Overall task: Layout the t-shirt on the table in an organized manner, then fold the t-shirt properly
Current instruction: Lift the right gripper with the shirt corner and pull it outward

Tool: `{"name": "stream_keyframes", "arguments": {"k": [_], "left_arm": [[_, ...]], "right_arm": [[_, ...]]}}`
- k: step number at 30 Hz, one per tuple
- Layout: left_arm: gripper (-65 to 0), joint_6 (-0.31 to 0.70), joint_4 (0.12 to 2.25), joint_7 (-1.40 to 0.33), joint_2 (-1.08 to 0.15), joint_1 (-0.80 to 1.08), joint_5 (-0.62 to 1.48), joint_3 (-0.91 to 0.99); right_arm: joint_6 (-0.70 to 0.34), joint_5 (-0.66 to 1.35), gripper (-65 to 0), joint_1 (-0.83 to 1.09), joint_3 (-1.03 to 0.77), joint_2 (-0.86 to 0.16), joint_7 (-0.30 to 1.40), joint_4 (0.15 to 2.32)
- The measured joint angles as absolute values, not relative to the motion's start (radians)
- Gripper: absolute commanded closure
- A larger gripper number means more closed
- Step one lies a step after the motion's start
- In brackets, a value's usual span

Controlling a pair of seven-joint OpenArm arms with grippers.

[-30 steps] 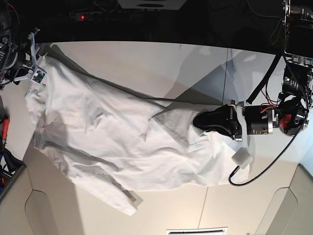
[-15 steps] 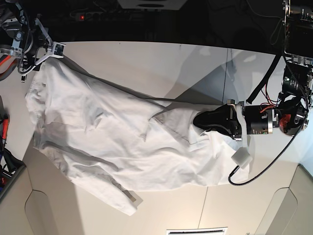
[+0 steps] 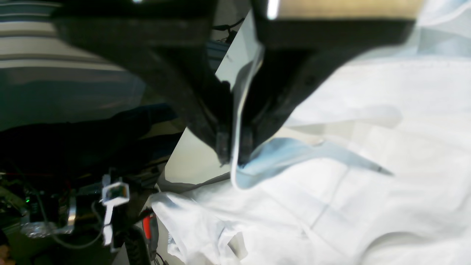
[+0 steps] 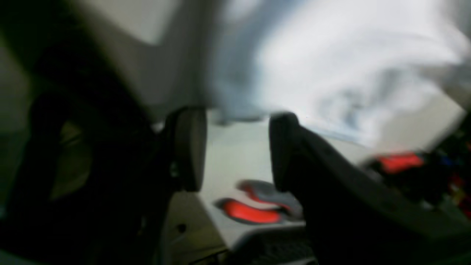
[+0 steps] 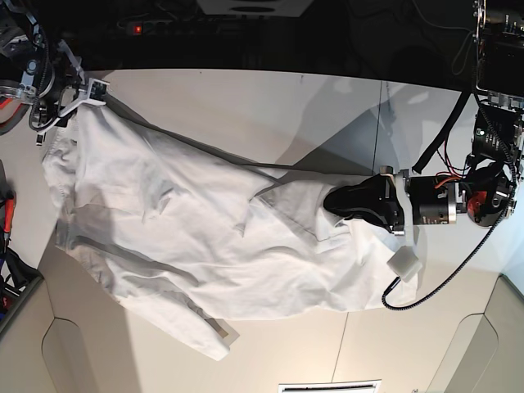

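The white t-shirt lies crumpled and stretched across the white table, from the back left corner to the right. My left gripper is raised over the shirt's right end. In the left wrist view it is shut on a thin edge of the shirt. My right gripper is at the shirt's back left corner. The blurred right wrist view shows it open and empty, with bare table between its fingers and the shirt just beyond them.
A white block on a black cable hangs by the left arm over the shirt's right end. Red-tipped tools lie off the table's left edge. Rounded cut-outs run along the near edge. A dark drop lies behind the table.
My right gripper has left the shirt's left corner, moved toward the table's back left corner and is still moving. The left arm and the shirt's right end have not moved.
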State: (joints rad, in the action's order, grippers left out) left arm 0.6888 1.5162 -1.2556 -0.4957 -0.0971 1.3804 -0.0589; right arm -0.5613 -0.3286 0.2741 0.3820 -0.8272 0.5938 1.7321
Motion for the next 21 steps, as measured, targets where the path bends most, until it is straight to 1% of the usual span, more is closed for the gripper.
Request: {"name": "stream_keyframes", "arguments": {"k": [6,7,8,9,11,12,17,21], "left_arm": [[0.0,0.689,1.516,-1.255,-0.495,-0.097,1.379,-0.059],[0.0,0.689,1.516,-1.255,-0.495,-0.097,1.379,-0.059],[0.0,0.689,1.516,-1.255,-0.495,-0.097,1.379,-0.059],[0.0,0.689,1.516,-1.255,-0.496,-0.097,1.379,-0.059],[0.0,0.689,1.516,-1.255,-0.496,-0.097,1.379,-0.059],[0.0,0.689,1.516,-1.255,-0.496,-0.097,1.378,-0.059],[0.0,0.689,1.516,-1.255,-0.496,-0.097,1.378,-0.059],[0.0,0.689,1.516,-1.255,-0.495,-0.097,1.378,-0.056]], "right_arm": [[-0.561,-0.330,-27.7,0.274,0.383,-0.825,0.594,1.693],[-0.560,-0.330,-26.1,0.274,0.383,-0.825,0.594,1.693],[-0.556,-0.330,-22.3,0.274,0.383,-0.825,0.594,1.693],[-0.553,-0.329,-16.4,0.274,0.383,-0.825,0.594,1.693],[-0.541,-0.327,-1.5,0.274,0.383,-0.825,0.593,1.692],[-0.521,-0.322,0.0,0.274,0.383,-0.825,0.593,1.692],[-0.362,-0.301,0.0,0.273,0.383,-0.825,0.591,1.692],[-0.297,-0.297,0.0,0.245,0.384,-0.825,0.594,1.702]]}}
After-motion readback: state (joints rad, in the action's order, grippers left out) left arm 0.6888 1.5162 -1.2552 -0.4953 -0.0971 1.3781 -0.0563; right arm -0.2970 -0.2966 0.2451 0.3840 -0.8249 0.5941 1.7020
